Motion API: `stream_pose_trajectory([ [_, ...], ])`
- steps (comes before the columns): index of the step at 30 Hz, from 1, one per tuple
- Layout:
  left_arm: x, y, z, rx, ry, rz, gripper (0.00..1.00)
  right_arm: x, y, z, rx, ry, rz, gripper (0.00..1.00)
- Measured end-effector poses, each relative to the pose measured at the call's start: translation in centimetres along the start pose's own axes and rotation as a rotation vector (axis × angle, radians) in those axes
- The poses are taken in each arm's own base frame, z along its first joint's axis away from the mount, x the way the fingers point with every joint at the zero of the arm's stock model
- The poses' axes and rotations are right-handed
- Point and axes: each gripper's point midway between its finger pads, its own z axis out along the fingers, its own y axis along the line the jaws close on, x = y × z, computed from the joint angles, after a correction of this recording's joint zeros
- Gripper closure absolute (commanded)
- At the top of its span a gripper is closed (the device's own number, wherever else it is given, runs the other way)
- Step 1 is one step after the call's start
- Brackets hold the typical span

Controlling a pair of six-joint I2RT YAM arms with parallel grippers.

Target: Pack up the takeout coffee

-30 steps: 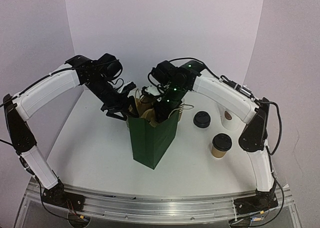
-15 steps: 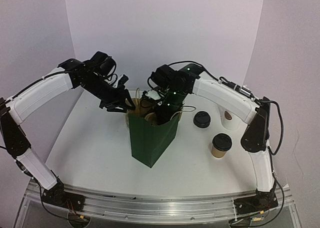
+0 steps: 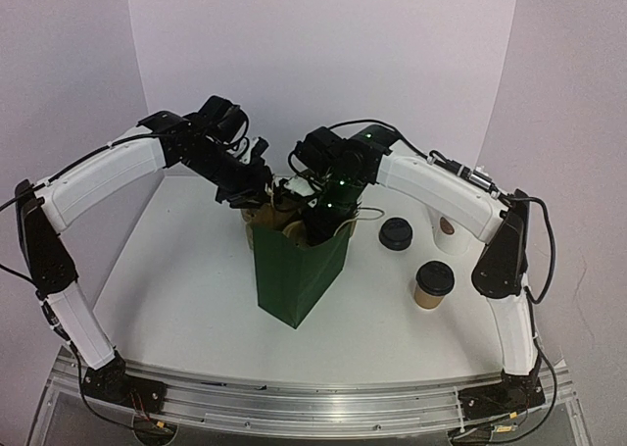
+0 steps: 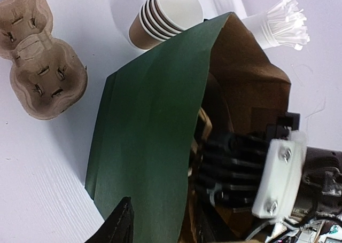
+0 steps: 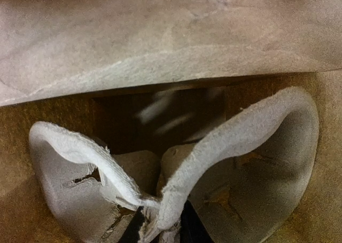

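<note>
Top view: the coffee cup (image 3: 432,284), brown with its black lid on, is seen standing on the surface (image 3: 186,289) to the right of the green bag (image 3: 294,274), well apart from it and touched by neither arm.
Done: the bag is set upright with its mouth open, and a cup carrier (image 5: 256,147) is found inside it.
Left to do: the coffee cup is not yet picked up or placed in the bag, so most of the packing is judged to lie ahead.
Right gripper (image 3: 320,221): it is placed deep in the mouth of the bag, with its jaws closed on the middle ridge of the cup carrier.
Left gripper (image 3: 257,183): it is held at the far left rim of the bag. Whether its jaws pinch the paper cannot be told.
Right wrist view only: the brown inside of the bag and the carrier's two hollows, both empty, are shown. From above they are hidden by the arm.
Left wrist view: a second carrier (image 4: 43,56), a stack of paper cups (image 4: 165,16) and a white cup of wrapped sticks (image 4: 278,26) are shown on the surface beyond the bag. From above they are partly masked by the arms and the bag.
Top view only: the coffee cup and a further black lid (image 3: 396,233) near it are shown. Neither wrist view takes them in.
</note>
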Motion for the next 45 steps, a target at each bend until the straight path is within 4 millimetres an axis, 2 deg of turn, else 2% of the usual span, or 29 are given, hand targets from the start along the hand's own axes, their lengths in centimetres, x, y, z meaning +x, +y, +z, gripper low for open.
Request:
stream_pose_trajectory([
  [6,-0.3,0.5,1.3,-0.060,0.029,0.035,0.97,0.0,0.1,0.0,-0.004,0.000,0.000,0.82],
  [7,-0.4,0.6,1.4,-0.073,0.033,0.040,0.99,0.0,0.1,0.1,-0.006,0.001,0.000,0.82],
  [20,-1.5,2.0,1.3,-0.205,0.028,0.086,1.00,1.9,0.2,1.8,-0.009,0.055,-0.004,0.82],
  [26,-1.5,2.0,1.4,-0.200,0.029,0.093,1.00,1.7,0.5,2.1,-0.024,0.059,-0.005,0.81],
  [30,-1.3,1.9,1.7,-0.189,0.041,0.102,1.00,1.1,0.5,3.5,-0.033,0.065,0.001,0.81],
  [36,-1.4,2.1,1.8,-0.179,0.042,0.100,1.00,1.8,0.7,5.7,-0.042,0.111,0.008,0.82],
  [45,-1.5,2.0,1.8,-0.175,0.041,0.100,1.00,2.5,0.7,6.4,-0.045,0.137,0.008,0.82],
])
